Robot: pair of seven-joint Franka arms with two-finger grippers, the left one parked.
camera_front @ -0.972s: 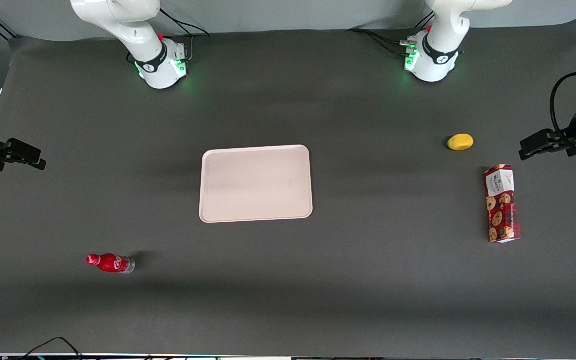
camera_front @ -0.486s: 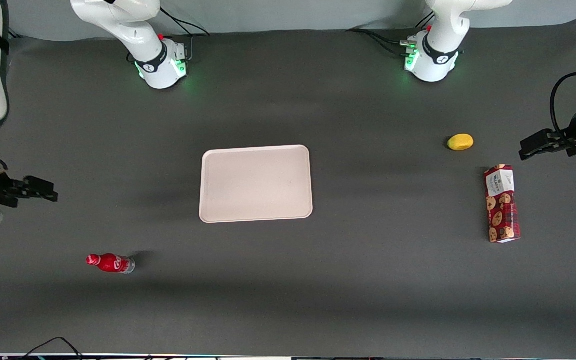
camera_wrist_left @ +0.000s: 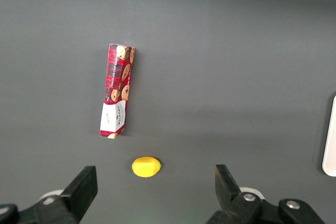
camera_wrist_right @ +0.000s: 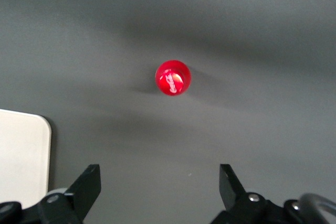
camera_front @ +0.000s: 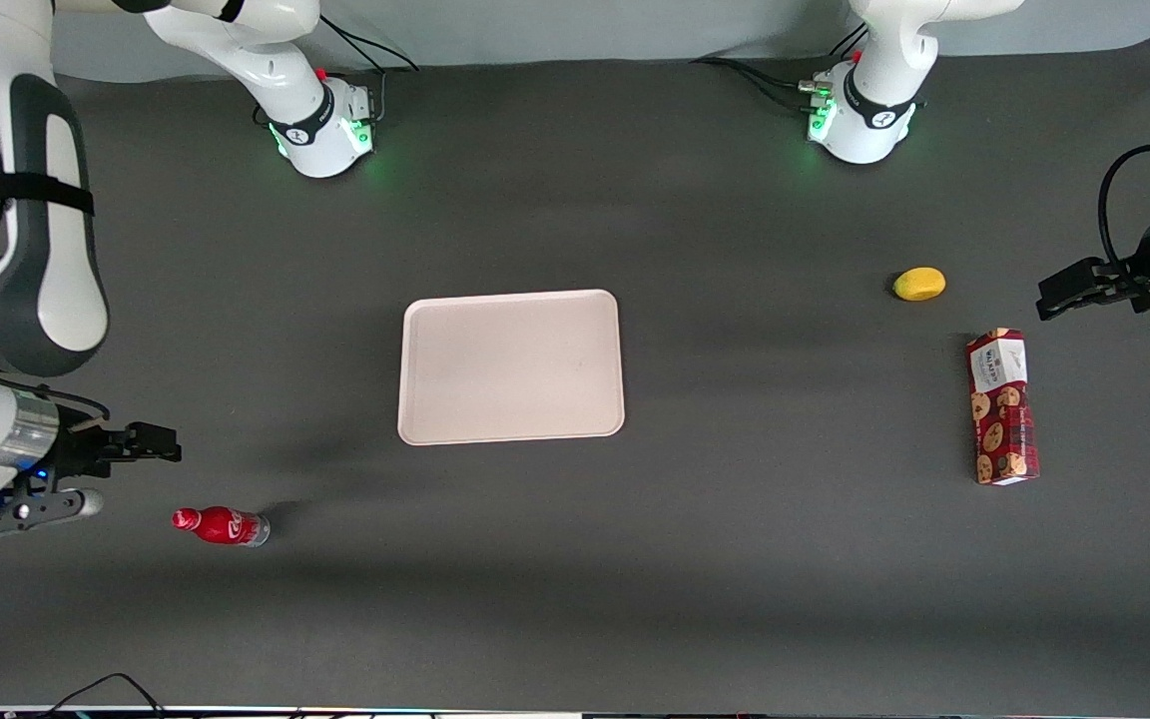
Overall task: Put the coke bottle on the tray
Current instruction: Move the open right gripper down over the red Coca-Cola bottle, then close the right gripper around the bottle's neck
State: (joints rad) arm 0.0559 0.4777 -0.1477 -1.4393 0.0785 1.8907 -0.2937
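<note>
Our gripper [camera_front: 151, 447], fingers spread wide and holding nothing, has travelled along the working arm's end of the table toward the front camera within the last second. The coke bottle [camera_front: 220, 525] now stands upright just beside it, slightly nearer the camera. The tray [camera_front: 511, 365] lies well apart, bare. We judge approach nearly complete; grasp pending.
</note>
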